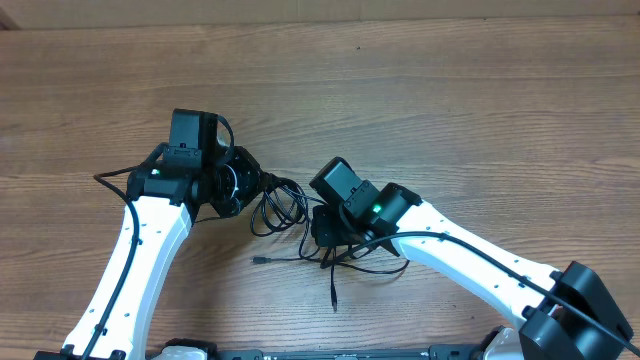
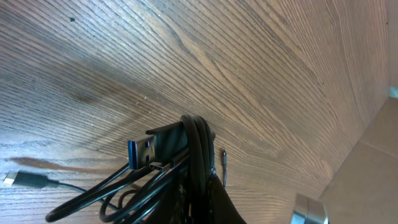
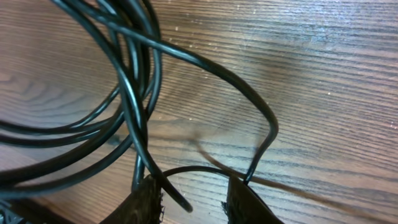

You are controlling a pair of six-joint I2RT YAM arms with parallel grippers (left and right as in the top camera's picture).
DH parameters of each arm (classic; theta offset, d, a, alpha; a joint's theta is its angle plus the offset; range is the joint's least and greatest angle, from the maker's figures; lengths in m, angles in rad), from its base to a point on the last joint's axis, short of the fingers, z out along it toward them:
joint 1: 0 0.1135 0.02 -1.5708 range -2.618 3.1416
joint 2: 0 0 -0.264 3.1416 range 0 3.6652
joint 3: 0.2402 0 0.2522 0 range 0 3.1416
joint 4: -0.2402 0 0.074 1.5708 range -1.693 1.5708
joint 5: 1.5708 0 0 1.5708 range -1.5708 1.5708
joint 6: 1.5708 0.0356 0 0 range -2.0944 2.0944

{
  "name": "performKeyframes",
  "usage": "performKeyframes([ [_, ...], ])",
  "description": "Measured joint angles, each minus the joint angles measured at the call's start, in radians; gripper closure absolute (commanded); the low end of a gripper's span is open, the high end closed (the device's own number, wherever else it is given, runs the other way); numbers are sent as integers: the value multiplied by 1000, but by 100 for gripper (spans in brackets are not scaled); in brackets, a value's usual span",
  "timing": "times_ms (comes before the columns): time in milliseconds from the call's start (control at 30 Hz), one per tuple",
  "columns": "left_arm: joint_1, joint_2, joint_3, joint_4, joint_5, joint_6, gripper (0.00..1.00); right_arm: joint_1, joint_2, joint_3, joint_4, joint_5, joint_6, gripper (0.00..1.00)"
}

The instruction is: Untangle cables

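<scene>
The thin black cables hang in a tangle over the wooden table between the two arms. My left gripper is shut on a bunch of their strands. In the left wrist view that bunch rises from my left gripper, with a blue-tongued USB plug sticking out beside it. My right gripper sits low on the tangle's right side. In the right wrist view the right gripper is open, with one cable strand running through the gap untouched; loops fill the upper left.
Two loose cable ends trail toward the front edge, one plug to the left and one further forward. Another plug hangs over the wood in the left wrist view. A metal part shows at the lower right.
</scene>
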Motion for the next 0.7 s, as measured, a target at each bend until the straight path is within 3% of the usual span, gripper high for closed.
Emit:
performKeyframes([
  [200, 0, 0, 0, 0, 13, -8, 96, 1, 50, 0, 2, 5, 0, 73],
  [367, 0, 0, 0, 0, 19, -11, 96, 5, 88, 0, 1, 5, -1, 82],
  [467, 0, 0, 0, 0, 19, -10, 96, 6, 98, 0, 3, 10, -5, 96],
  [700, 0, 0, 0, -1, 11, 105, 96, 4, 100, 1, -26, 40, -11, 96],
])
